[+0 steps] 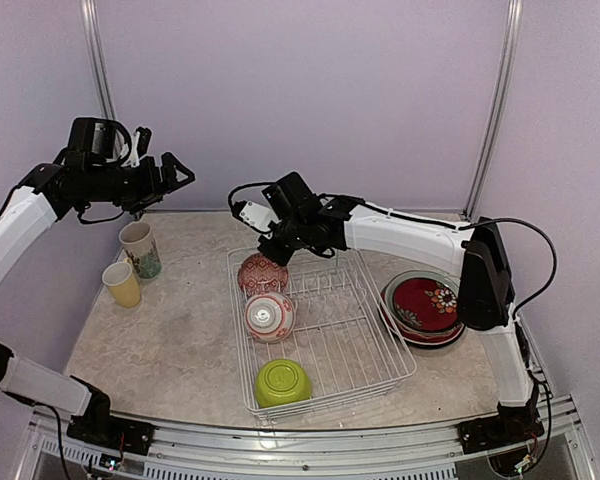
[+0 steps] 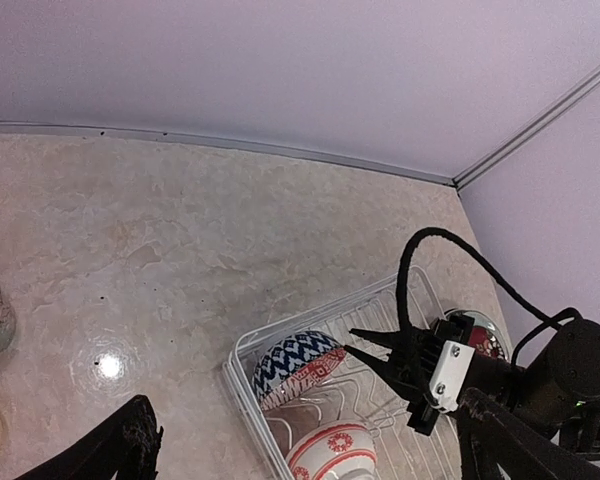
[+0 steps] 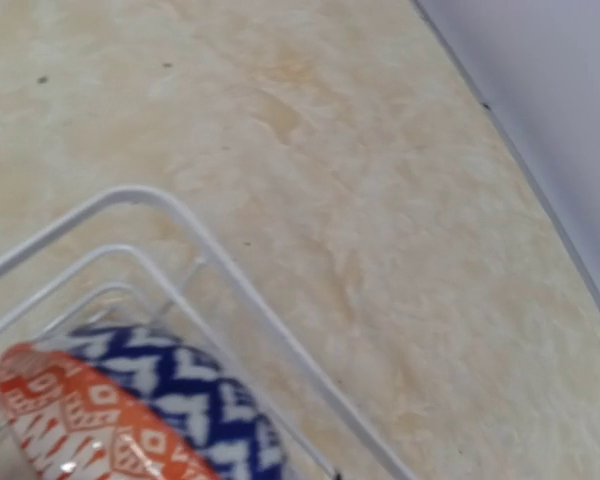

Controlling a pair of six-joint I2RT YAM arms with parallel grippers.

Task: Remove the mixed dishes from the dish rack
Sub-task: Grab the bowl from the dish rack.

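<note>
Zigzag bowl (image 2: 298, 365) just beside right gripper (image 2: 351, 341)

Inside a robotics lab test cell: plain lilac walls (image 1: 300, 90) and metal posts (image 1: 493, 110) behind a marble-look table (image 1: 170, 340), aluminium rail (image 1: 310, 442) along its near edge, left arm (image 1: 15, 225) and right arm (image 1: 400, 232) bolted there.

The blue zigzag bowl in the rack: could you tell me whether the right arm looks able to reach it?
Probably yes: the right gripper hovers nearly shut beside the blue zigzag bowl, nothing covers it, though the wall of the dish rack stands close.
</note>
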